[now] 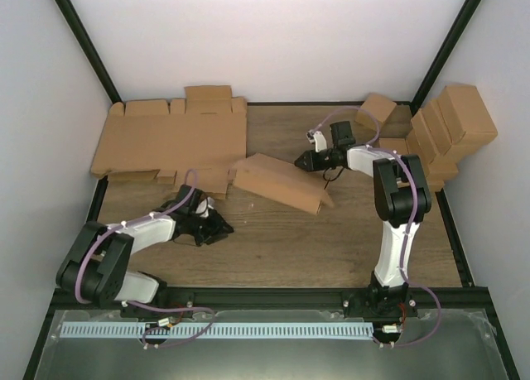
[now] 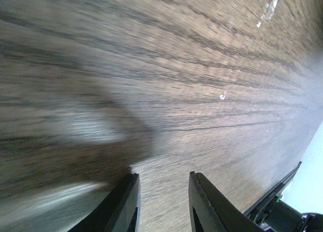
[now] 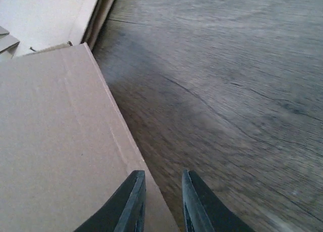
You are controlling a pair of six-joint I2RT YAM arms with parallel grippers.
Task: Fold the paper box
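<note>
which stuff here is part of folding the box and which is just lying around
In the job: paper box, right claw at its edge, left claw.
Lying about: pile of flat cardboard blanks, cluster of ready-made boxes.

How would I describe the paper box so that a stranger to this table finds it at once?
Look at the middle of the wooden table, between the pile of flat cardboard sheets at far left and the small finished boxes at far right. The paper box lies there: a single brown wedge, larger than those boxes and raised, not flat.
</note>
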